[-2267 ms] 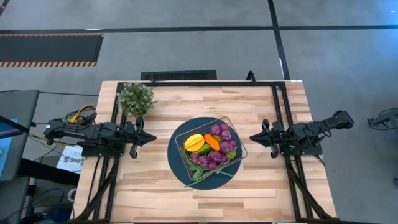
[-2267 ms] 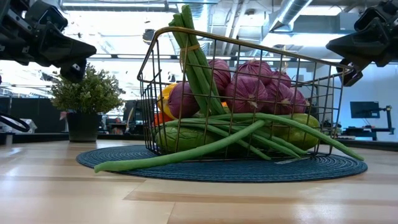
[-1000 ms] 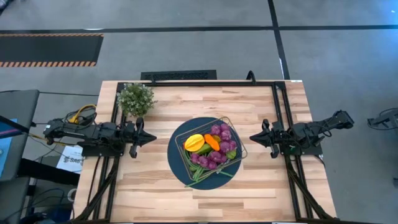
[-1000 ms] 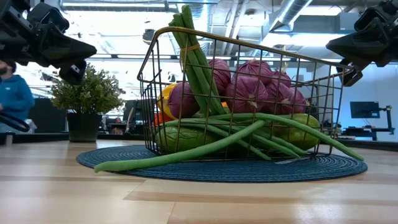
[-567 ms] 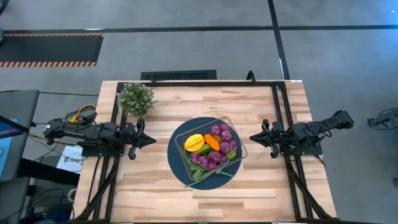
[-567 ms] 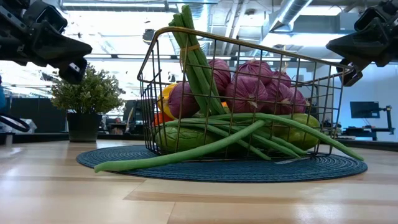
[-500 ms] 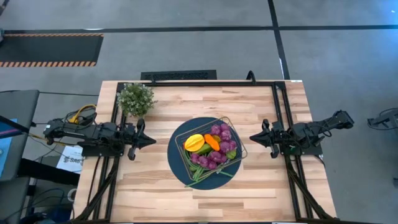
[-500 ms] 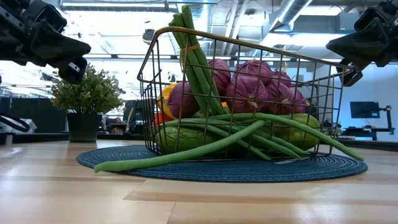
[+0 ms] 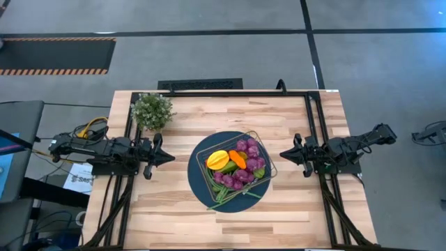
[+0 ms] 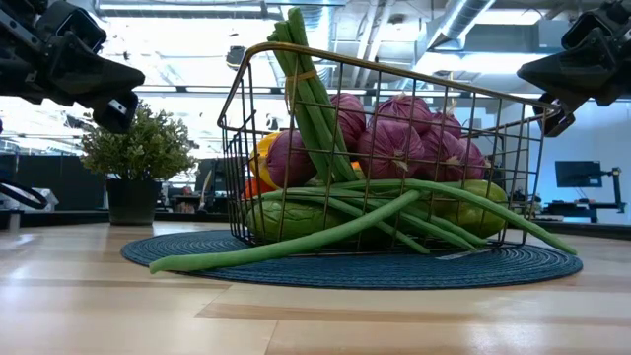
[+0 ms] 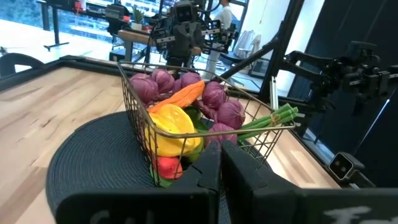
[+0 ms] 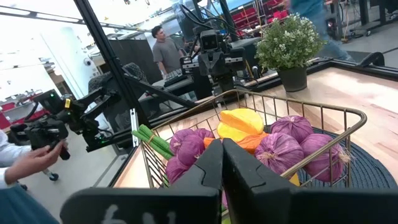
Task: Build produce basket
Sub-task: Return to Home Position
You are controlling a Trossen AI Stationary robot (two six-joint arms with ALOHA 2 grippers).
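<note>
– Checking progress, left side first?
– The left gripper (image 9: 171, 156) hangs over the table's (image 9: 209, 111) left edge, well apart from the basket. Its fingers are closed together and hold nothing. The bushy potted plant (image 9: 152, 110) stands untouched at the back left.
– The basket?
– The basket (image 10: 414, 73) sits mid-table on the round blue woven mat (image 9: 195, 176). It's thin gold-toned wire in an open grid, with rounded corners. It looks full, and no produce lies loose on the wood.
– Contents?
– There are smooth purple bulbs (image 10: 389, 133), a ribbed yellow fruit (image 9: 217, 160), a tapered orange carrot (image 9: 237, 159) and a fat green cucumber (image 10: 286, 219). Long thin green beans (image 10: 296, 245) are there too. One bundle stands upright, and several strands poke out through the wire onto the mat.
– Right side?
– The right gripper (image 9: 282, 154) is over the right edge, well apart from the basket. Its fingers are pressed shut and empty.
– Anything left?
– Loading looks done. I judge only parking the arms remains, and both already look tucked back.
</note>
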